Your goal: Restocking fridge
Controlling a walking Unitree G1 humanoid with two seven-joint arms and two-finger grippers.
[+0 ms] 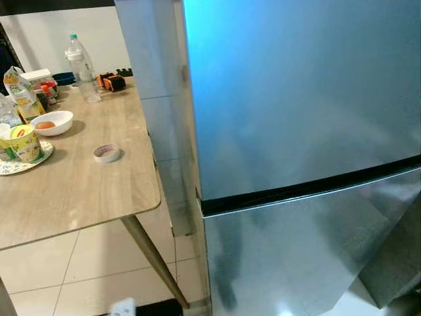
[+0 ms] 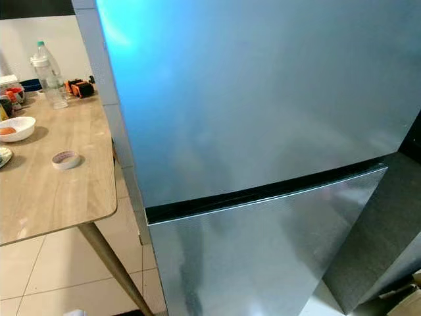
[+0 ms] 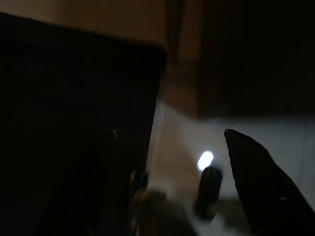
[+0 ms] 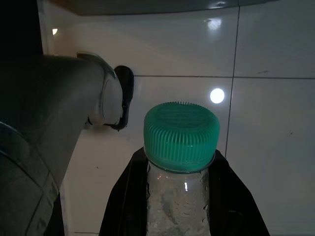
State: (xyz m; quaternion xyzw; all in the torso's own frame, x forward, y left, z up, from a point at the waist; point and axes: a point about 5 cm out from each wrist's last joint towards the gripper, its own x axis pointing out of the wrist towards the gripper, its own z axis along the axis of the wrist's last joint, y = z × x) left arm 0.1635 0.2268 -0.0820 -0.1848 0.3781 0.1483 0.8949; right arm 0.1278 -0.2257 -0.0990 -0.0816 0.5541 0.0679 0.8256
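Right wrist view: the right gripper (image 4: 181, 196) has its two black fingers clamped on a clear green-capped bottle (image 4: 180, 162) above white floor tiles. A closed steel fridge (image 1: 296, 131) stands beside a wooden table (image 1: 85, 191). Left gripper (image 3: 167, 196) fingers apart, in shade.

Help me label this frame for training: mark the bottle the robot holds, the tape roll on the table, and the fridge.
green-capped bottle (image 4: 180, 135): right wrist view, on its green cap.
tape roll (image 1: 106, 153): left eye view, on its ring.
fridge (image 2: 263, 105): right eye view, on the upper door.
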